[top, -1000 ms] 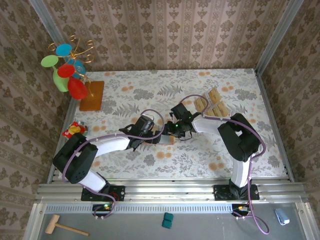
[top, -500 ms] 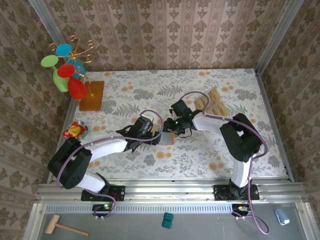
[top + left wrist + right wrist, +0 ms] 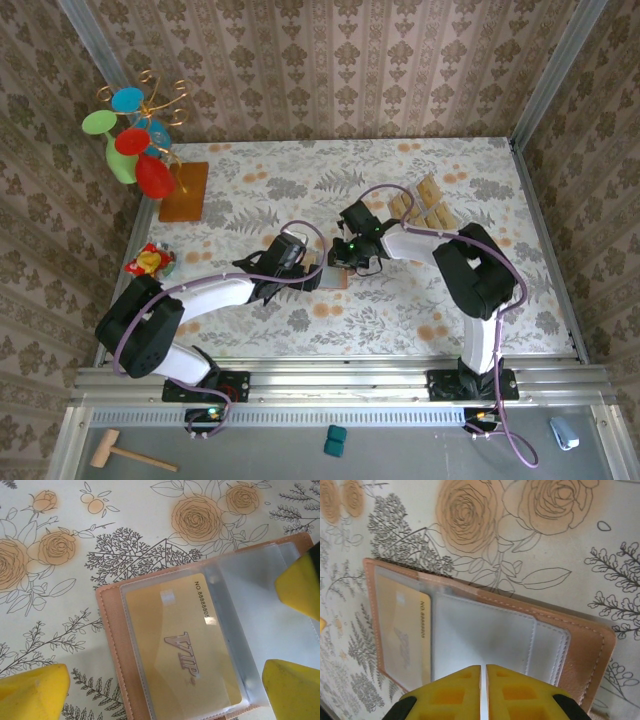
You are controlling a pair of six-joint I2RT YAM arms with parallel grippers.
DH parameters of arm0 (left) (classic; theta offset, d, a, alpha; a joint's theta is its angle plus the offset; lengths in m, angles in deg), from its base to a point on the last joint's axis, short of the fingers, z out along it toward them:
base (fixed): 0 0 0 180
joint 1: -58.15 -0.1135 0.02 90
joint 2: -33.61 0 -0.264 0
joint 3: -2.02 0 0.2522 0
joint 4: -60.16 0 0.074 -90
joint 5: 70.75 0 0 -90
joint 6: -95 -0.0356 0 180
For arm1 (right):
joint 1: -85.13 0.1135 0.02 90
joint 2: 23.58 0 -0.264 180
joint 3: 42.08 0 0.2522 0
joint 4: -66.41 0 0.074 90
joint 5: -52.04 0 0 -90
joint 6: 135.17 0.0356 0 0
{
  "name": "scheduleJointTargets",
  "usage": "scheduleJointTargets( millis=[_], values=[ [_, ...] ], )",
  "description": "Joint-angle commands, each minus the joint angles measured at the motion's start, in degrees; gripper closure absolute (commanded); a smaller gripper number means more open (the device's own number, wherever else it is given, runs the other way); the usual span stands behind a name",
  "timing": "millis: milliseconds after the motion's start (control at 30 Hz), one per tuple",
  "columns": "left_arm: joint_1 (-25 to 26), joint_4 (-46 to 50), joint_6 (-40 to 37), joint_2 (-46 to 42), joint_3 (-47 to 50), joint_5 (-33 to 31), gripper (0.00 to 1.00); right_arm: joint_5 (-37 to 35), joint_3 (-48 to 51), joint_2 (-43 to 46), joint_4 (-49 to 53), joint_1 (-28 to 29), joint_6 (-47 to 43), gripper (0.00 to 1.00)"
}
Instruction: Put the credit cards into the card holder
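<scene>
— Where on the flower-printed tablecloth (image 3: 300,170)?
— Mid-table. The card holder (image 3: 580,640) lay opened flat, long axis running arm to arm. It was tan stitched leather with clear plastic sleeves (image 3: 485,635), one glossy gold credit card (image 3: 185,650) sleeved crosswise at one end.
— The grippers?
— The left gripper (image 3: 160,690) gaped wide, empty, astride that end. The right gripper (image 3: 483,690) was pressed nearly shut over a sleeve.

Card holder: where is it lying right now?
In the top view the card holder lies open at mid-table, between the left hand and the right hand; a gold card sits in its clear sleeve.
</scene>
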Motion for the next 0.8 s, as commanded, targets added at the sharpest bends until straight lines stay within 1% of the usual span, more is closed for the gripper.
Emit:
scheduleJointTargets(
  millis=[0, 367, 767],
  values=[
    [0.06, -0.81, -1.45, 0.63, 0.00, 1.53, 0.00, 0.16, -1.87, -2.06, 0.78, 0.17, -0.63, 0.87],
    [0.19, -1.66, -2.21, 2.30, -0.43, 2.52, 0.00, 0.80, -3.33, -3.67, 0.69, 1.00, -0.37, 0.88],
    [0.25, -2.51, -2.87, 5.89, -1.13, 1.69, 0.00, 0.95, -3.16, -3.69, 0.55, 1.19, -0.23, 0.88]
  ],
)
